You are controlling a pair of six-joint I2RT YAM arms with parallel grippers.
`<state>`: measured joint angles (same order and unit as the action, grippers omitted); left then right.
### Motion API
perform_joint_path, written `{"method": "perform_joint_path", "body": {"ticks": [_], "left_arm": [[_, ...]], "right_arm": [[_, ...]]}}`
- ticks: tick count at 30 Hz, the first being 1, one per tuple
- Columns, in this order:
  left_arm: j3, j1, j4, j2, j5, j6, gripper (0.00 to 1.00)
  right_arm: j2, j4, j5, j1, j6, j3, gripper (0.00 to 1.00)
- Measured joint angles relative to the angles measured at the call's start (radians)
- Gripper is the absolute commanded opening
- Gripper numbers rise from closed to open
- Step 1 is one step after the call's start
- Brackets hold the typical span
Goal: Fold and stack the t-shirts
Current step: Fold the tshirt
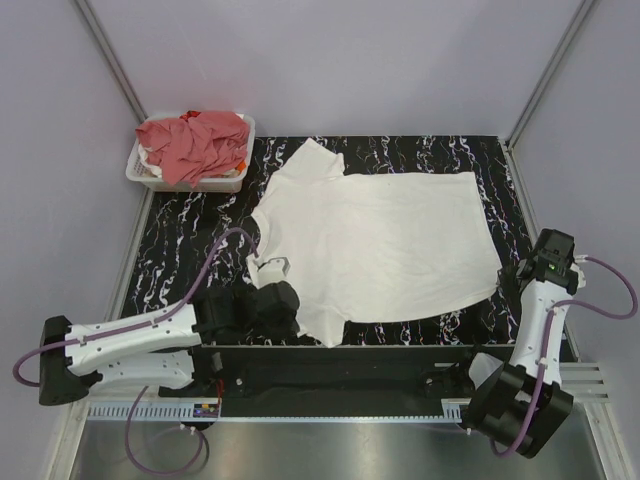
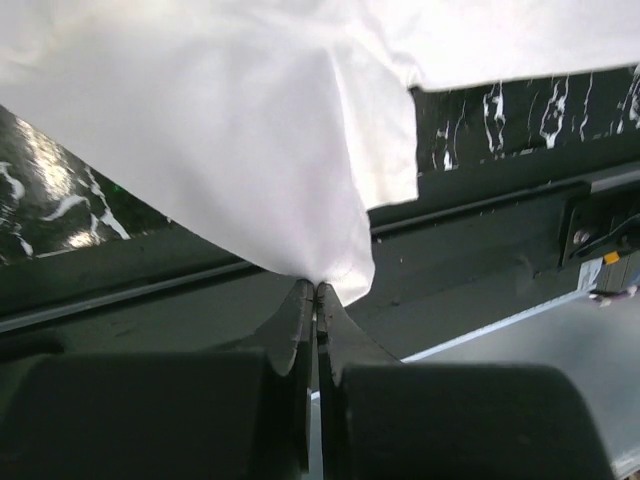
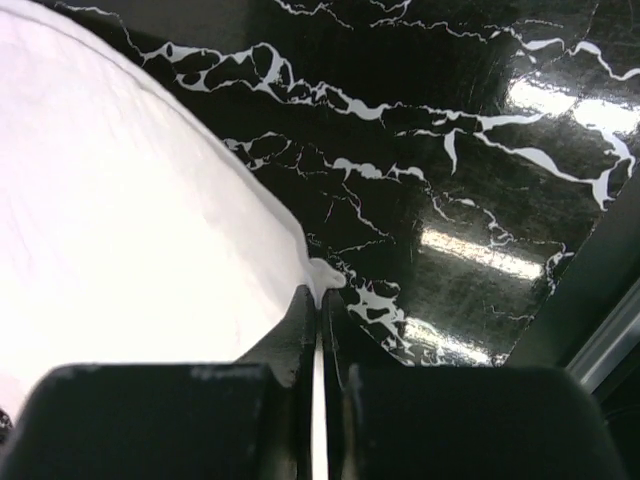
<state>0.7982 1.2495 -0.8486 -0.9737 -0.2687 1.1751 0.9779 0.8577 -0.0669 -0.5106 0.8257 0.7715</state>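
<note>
A white shirt (image 1: pixel 380 240) lies spread flat on the middle of the black marbled table (image 1: pixel 190 250). Its neck end is to the left and its hem to the right. One sleeve points to the far side and the other hangs toward the near edge.

The left gripper (image 2: pixel 316 290) is at the shirt's near-left corner. Its jaws are pressed together on a pinch of the white cloth. In the left wrist view the cloth drapes from above down into that pinch, over the table's dark near rail.

The right gripper (image 3: pixel 320 292) is at the near-right corner of the shirt, by the hem. Its jaws are also closed, with a small tip of the shirt's edge nipped between the fingertips. In the right wrist view the rest of the cloth spreads away to the left, and bare table shows to the right.

A white basket (image 1: pixel 135 170) stands at the far-left corner of the table, close beside the white shirt. Red shirts (image 1: pixel 195 145) are piled in it in a crumpled heap, spilling over its rim.
</note>
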Motion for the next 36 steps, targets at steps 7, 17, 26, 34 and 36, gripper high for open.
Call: {"method": "perform_joint_path", "body": {"ticks": [7, 17, 26, 34, 36], "left_arm": [[0.117, -0.237, -0.066, -0.006, 0.008, -0.168, 0.0], [0.369, -0.534, -0.068, -0.234, 0.034, -0.446, 0.0], [0.644, -0.733, -0.054, -0.537, 0.115, -0.621, 0.0], [0.819, -0.829, -0.047, -0.774, 0.166, -0.701, 0.0], [0.894, -0.848, -0.066, -0.86, 0.18, -0.718, 0.0]], "right_arm": [[-0.02, 0.061, 0.042, 0.0, -0.007, 0.029, 0.0], [0.153, 0.048, 0.095, 0.0, -0.034, 0.15, 0.0], [0.428, 0.004, 0.14, 0.017, -0.07, 0.256, 0.0], [0.617, -0.017, 0.14, 0.084, -0.07, 0.401, 0.0], [0.668, -0.021, 0.14, 0.091, -0.069, 0.436, 0.0]]}}
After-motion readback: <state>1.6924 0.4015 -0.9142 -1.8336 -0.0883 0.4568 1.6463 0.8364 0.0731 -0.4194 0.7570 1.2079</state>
